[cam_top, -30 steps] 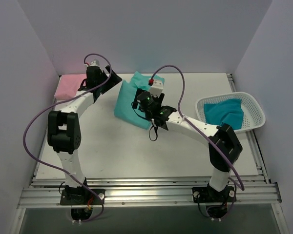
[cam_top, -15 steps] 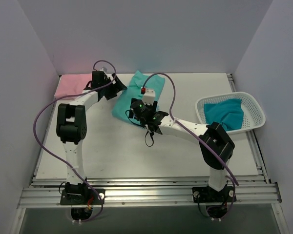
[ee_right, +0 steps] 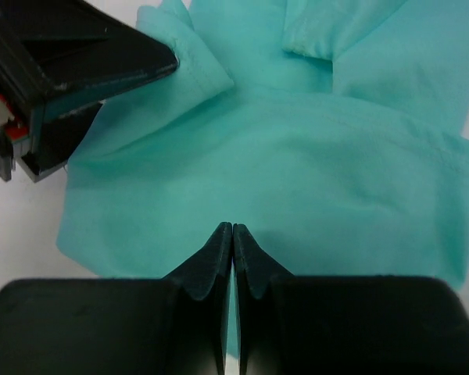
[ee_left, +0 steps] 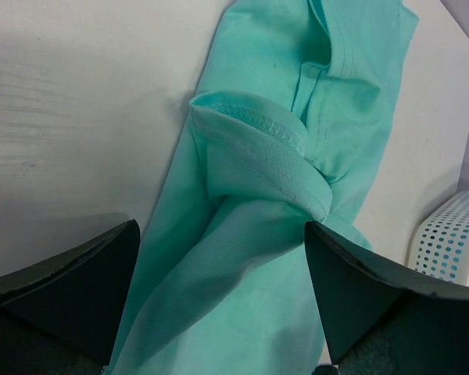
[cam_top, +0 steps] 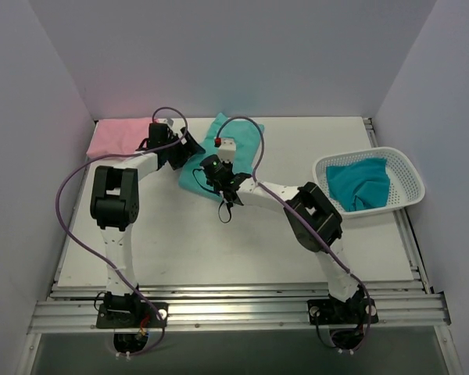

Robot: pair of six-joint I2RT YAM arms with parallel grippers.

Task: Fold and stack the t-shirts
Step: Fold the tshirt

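Task is partly done. One pink t-shirt (cam_top: 113, 137) is seen folded flat, well to the left of the white mesh basket (cam_top: 407, 173), at the far edge of the table (cam_top: 219, 242); it is taken as finished. The mint-green t-shirt (ee_right: 297, 156) is laid between the basket and the pink one, apart from both. It is only partly folded: a sleeve hem is turned over and loose creases are seen, so the fold is judged unfinished. The darker teal t-shirt (cam_top: 358, 183) is left crumpled inside the basket, not folded.

No stack is made yet. The mint fold, the teal fold and all stacking are judged to be left.

The left gripper (ee_left: 219, 226) is held on the side of the mint tee away from the basket, fingers wide apart with the rolled sleeve hem between them, nothing clamped. The right gripper (ee_right: 233, 230) is placed just beside it, on the basket side, low over the mint cloth, fingers pressed together. No cloth is caught between them.
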